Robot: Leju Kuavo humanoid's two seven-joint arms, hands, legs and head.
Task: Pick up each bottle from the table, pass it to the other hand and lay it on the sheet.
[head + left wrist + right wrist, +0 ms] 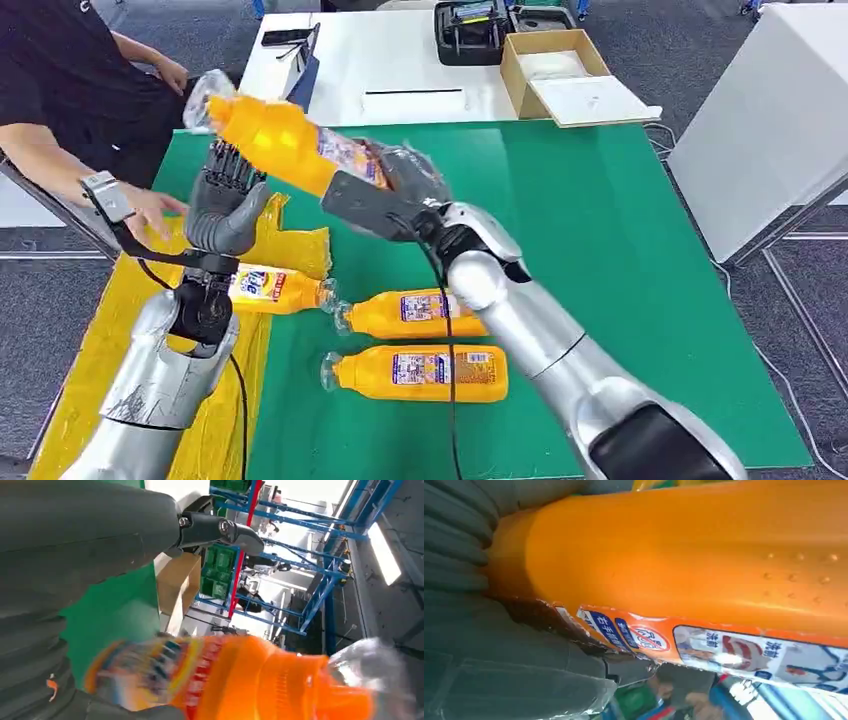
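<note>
My right hand (398, 192) grips the base end of an orange bottle (280, 140) and holds it tilted in the air, its clear cap end toward the far left. The label and orange body run past my right hand (479, 645) as the bottle (704, 555) in the right wrist view. My left hand (226, 205) is raised just under the bottle's neck with its fingers apart and upright; the left wrist view has the bottle (250, 680) close against that hand (75, 540). One bottle (272, 290) lies on the yellow sheet (105, 345). Two more bottles (412, 313) (418, 371) lie on the green mat (620, 250).
A person sits at the far left with a hand (152, 208) resting on the sheet's far edge. Beyond the mat, a white table carries an open cardboard box (560, 72) and a black case (470, 30). A white panel (760, 130) stands to the right.
</note>
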